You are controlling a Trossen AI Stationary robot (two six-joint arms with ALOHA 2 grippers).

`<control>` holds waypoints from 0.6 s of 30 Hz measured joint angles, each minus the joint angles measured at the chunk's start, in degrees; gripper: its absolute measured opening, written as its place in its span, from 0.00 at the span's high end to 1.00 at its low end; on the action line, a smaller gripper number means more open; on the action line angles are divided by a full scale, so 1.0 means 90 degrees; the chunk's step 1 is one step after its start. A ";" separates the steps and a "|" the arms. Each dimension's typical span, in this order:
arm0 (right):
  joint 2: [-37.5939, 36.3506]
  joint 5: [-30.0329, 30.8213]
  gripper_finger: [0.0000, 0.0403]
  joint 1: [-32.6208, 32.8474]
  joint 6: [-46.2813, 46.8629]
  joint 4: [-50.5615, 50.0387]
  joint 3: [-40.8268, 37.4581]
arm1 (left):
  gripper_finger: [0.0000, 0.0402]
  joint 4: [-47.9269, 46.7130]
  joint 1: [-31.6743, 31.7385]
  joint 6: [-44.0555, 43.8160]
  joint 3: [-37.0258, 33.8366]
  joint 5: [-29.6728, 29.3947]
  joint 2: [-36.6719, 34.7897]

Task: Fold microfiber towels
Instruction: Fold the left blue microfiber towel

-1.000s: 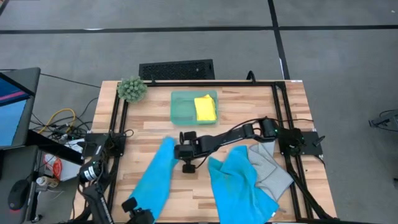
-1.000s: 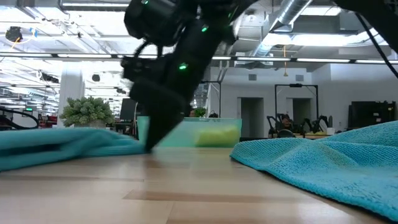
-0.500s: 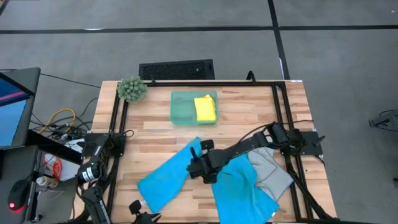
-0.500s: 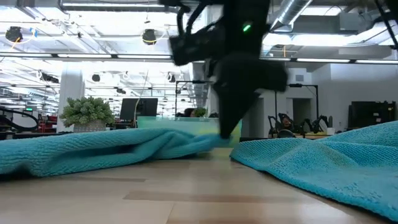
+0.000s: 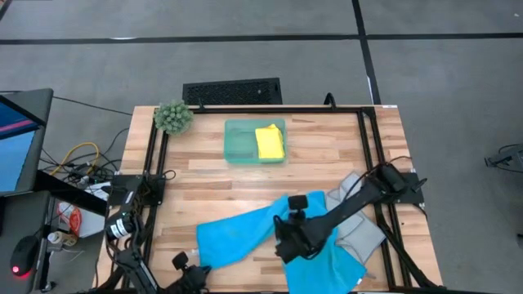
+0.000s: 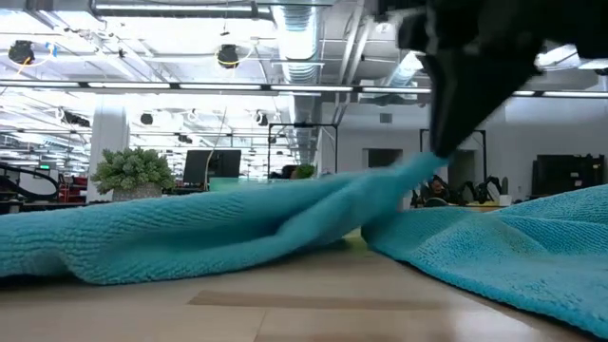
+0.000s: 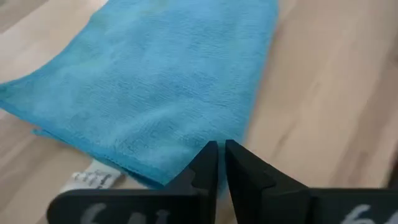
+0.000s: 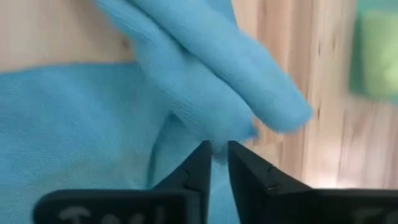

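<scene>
Because the right gripper pinches only a thin edge of the bright blue microfiber towel, it may slip; the left gripper, nearly closed, holds its near corner.

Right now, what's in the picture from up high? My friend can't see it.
On a wooden table, the right gripper drags a blue towel over a second blue towel beside a grey towel. A yellow towel sits in a green tray, near a fuzzy plant ball.
</scene>
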 joint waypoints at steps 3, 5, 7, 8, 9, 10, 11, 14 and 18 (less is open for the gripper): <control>-0.0241 0.0030 0.70 0.0103 0.0252 0.0454 -0.0626 | 0.94 -0.0039 0.0067 0.0039 -0.0065 0.0003 -0.0002; -0.0442 0.0020 0.63 0.0238 0.0362 0.0725 -0.1043 | 0.94 -0.0084 0.0107 0.0046 -0.0092 0.0032 -0.0002; -0.0679 0.0086 0.57 0.0401 0.0391 0.1130 -0.1445 | 0.94 -0.0088 0.0136 0.0080 -0.0084 0.0014 -0.0002; -0.0800 0.0259 0.54 0.0491 0.0387 0.1354 -0.1652 | 0.94 -0.0088 0.0153 0.0090 -0.0082 0.0012 -0.0002; -0.0922 0.0526 0.52 0.0583 0.0370 0.1613 -0.1851 | 0.94 -0.0107 0.0155 0.0094 -0.0078 0.0005 -0.0002; -0.1058 0.0831 0.50 0.0668 0.0298 0.1953 -0.2057 | 0.94 -0.0164 0.0163 0.0095 -0.0053 -0.0016 -0.0002; -0.1186 0.1113 0.48 0.0743 0.0152 0.2318 -0.2261 | 0.94 -0.0222 0.0178 0.0096 -0.0028 -0.0036 -0.0002; -0.1515 0.1406 0.46 0.0827 -0.0500 0.3616 -0.2912 | 0.94 -0.0343 0.0185 0.0093 -0.0021 -0.0036 -0.0007; -0.1644 0.1031 0.46 0.0611 -0.1064 0.5261 -0.3686 | 0.94 -0.0534 0.0196 -0.0112 -0.0021 -0.0028 -0.0015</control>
